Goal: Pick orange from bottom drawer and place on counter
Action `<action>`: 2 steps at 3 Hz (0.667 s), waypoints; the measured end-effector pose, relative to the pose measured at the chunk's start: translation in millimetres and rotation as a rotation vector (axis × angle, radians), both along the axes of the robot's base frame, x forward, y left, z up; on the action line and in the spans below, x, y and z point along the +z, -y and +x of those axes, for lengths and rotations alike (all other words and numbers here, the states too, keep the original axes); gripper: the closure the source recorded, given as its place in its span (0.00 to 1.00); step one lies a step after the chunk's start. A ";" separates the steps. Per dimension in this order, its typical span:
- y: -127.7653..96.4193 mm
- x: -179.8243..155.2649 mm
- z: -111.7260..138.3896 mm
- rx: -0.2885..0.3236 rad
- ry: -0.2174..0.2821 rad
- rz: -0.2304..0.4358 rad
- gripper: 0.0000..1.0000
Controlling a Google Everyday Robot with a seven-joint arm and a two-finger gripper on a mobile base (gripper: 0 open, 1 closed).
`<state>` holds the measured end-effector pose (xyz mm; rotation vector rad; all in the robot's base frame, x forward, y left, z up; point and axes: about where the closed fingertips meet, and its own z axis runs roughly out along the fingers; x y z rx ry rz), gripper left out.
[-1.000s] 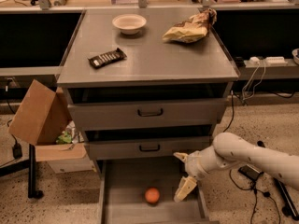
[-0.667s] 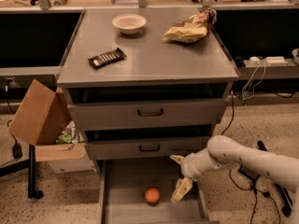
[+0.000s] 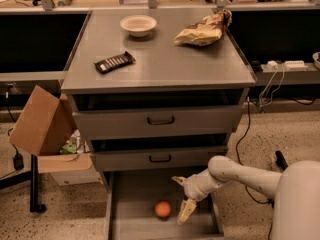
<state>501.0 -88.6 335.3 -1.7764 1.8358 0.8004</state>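
- Pincer (image 3: 182,196): released, its two pale fingers spread apart and holding nothing. It hangs inside the bottom drawer (image 3: 108,210), in the right half, below the front of the middle drawer (image 3: 160,158).
- Orange (image 3: 162,209): lies on the floor of the bottom drawer, at about 8 o'clock from the pincer and just beside its lower finger (image 3: 186,211). The two do not touch.
- Open room: bare drawer floor lies at 9 o'clock of the orange up to the low left wall. At 3 o'clock the pincer stands between the orange and the right wall.
- Arm (image 3: 240,175): enters from 3 o'clock, crossing over the drawer's right wall.
- Tabletop (image 3: 165,64): flat and grey, with slightly raised side edges. It carries a white bowl (image 3: 138,24) at 12 o'clock, a crumpled bag (image 3: 202,30) at 1 o'clock and a dark snack bar (image 3: 114,62) at 9 o'clock. The near half is bare on the right.
- Cut off: the drawer's front edge and the robot's body run past the picture's lower and right borders.
- Hidden: the rear of the bottom drawer lies in shadow under the middle drawer.
- Cardboard box (image 3: 42,121): leans at 9 o'clock of the cabinet.
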 end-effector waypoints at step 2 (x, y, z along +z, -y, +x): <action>-26.7 -75.7 6.9 0.031 0.010 0.034 0.00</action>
